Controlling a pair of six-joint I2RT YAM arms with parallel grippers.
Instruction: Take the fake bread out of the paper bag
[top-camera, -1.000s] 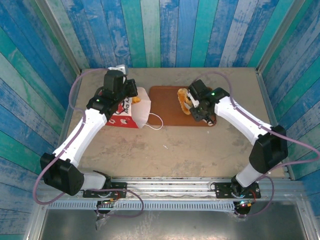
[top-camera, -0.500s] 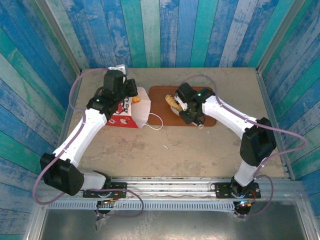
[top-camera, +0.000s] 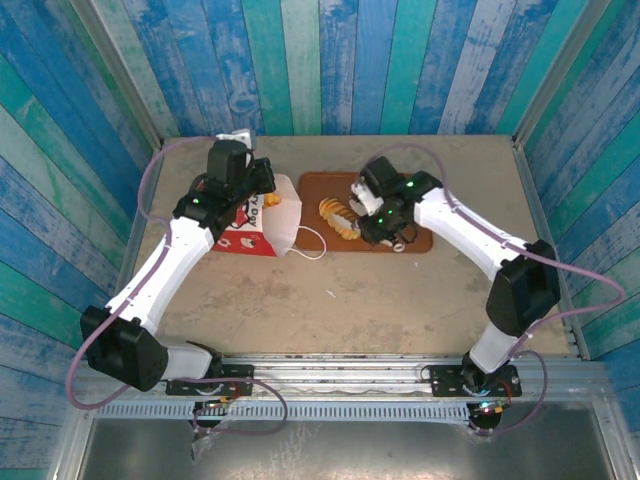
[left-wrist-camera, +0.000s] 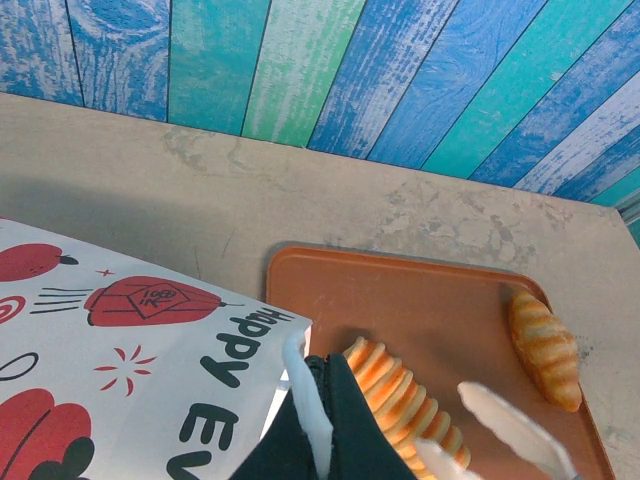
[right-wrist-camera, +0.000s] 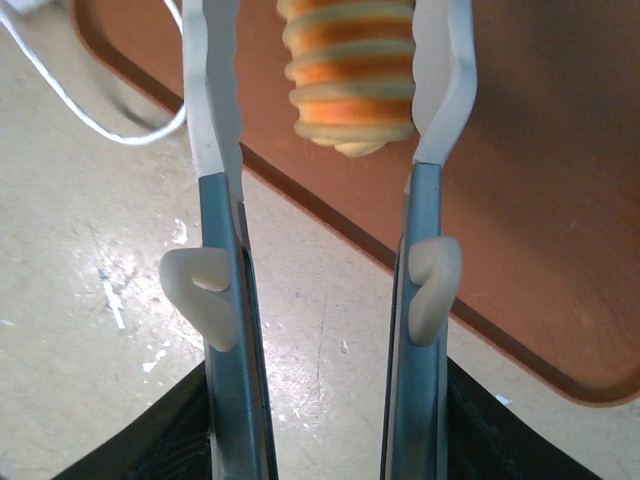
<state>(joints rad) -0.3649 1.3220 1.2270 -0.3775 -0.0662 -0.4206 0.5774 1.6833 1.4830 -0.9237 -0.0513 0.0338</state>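
The white and red paper bag (top-camera: 250, 230) lies on its side at the left, mouth toward the tray. My left gripper (top-camera: 268, 190) is shut on the bag's white upper rim (left-wrist-camera: 300, 385). A golden ridged croissant (top-camera: 335, 218) of the fake bread lies on the brown tray (top-camera: 318, 188), just right of the bag's mouth. My right gripper (top-camera: 350, 215) stands open around the croissant (right-wrist-camera: 348, 70), with a gap at its left finger (right-wrist-camera: 212, 100). In the left wrist view the croissant (left-wrist-camera: 400, 400) and an orange-brown roll (left-wrist-camera: 545, 345) lie on the tray (left-wrist-camera: 400, 300). The bag's inside is hidden.
The bag's thin white loop handle (top-camera: 314, 243) trails on the table between bag and tray. Blue and green plank walls close in the back and sides. Bare tabletop (top-camera: 340, 300) stretches in front of the tray and bag.
My right gripper moved left across the tray with the croissant, toward the bag side, and its jaws widened around it. The left arm and the bag stayed put.
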